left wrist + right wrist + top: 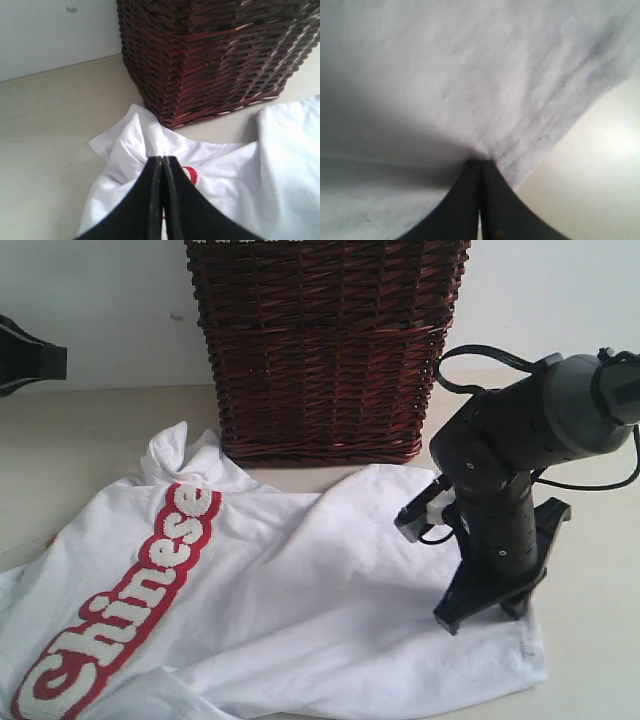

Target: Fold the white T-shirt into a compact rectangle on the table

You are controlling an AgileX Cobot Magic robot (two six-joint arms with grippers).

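Right gripper: jaws pressed together at the hem corner of the white T-shirt, with creases in the cloth running into the tips. This is judged a thin pinch of fabric, possibly one layer only. First risk: on lifting, so slight a bite may slip free, or it may take the top layer and leave the under layer on the tabletop, giving a skewed fold. The rest of the shirt lies flat but rumpled, spreading away from this gripper toward the lettered red band on its far side; any fold would trap those wrinkles. The wicker basket stands just beyond the gripper, at the shirt's edge, and a high sweep could strike it. Left gripper: jaws together and empty, with the bunched sleeve end just ahead of it, so that side is unheld and may drag.
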